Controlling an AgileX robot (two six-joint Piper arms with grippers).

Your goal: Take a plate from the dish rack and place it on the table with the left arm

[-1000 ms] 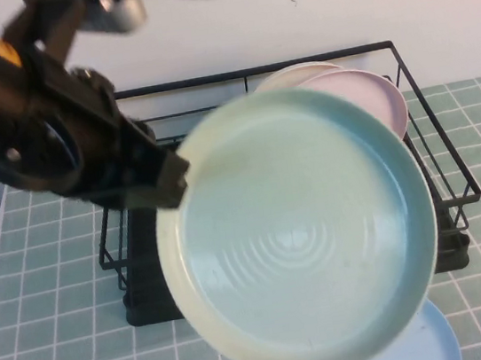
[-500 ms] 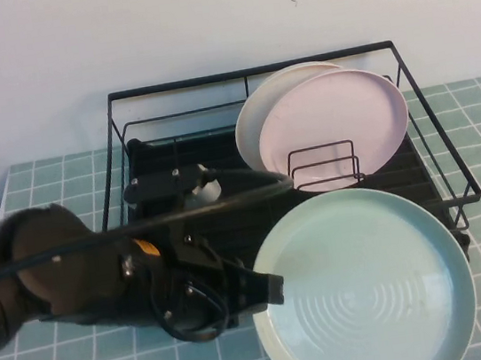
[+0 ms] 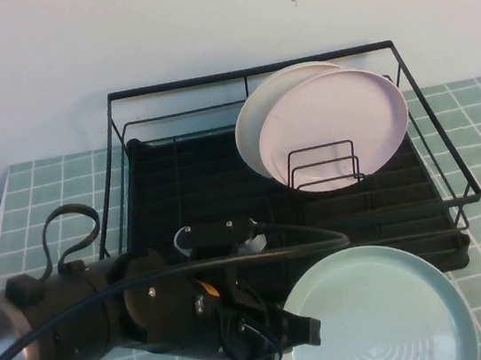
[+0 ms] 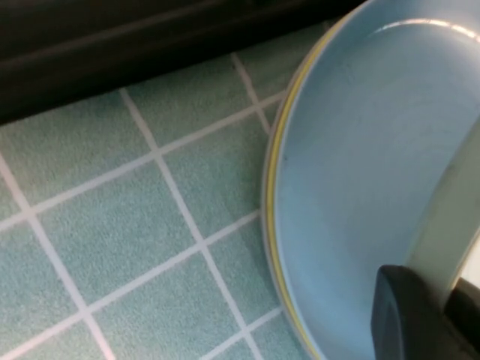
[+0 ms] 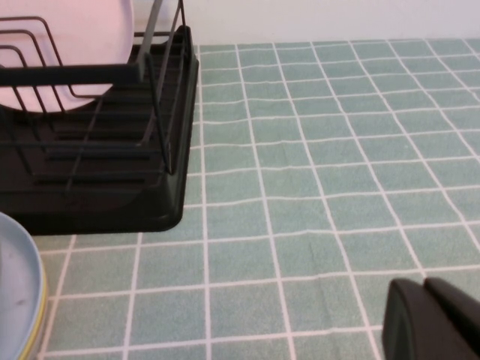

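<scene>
My left arm [image 3: 108, 324] lies low over the table [image 3: 46, 198] in front of the dish rack [image 3: 252, 70]. My left gripper [image 3: 308, 332] is shut on the left rim of the mint-green plate [image 3: 380, 312] and holds it nearly flat, low in front of the rack. In the left wrist view a black finger [image 4: 405, 315] clamps the plate's pale edge [image 4: 450, 214] just above a sky-blue plate [image 4: 360, 150]. My right gripper [image 5: 433, 319] is shut and empty, low over the tiles to the right of the rack. It does not show in the high view.
A pale pink plate [image 3: 339, 117] and a white plate [image 3: 258, 115] behind it stand upright at the rack's right. The sky-blue plate with a yellow one under it lies on the tiles by the rack's front corner [image 5: 15, 289]. Bare tiles stretch to the right [image 5: 337, 150].
My left arm has swung the mint-green plate down from high above the rack to low in front of it, and the plate has gone from tilted to nearly flat.
</scene>
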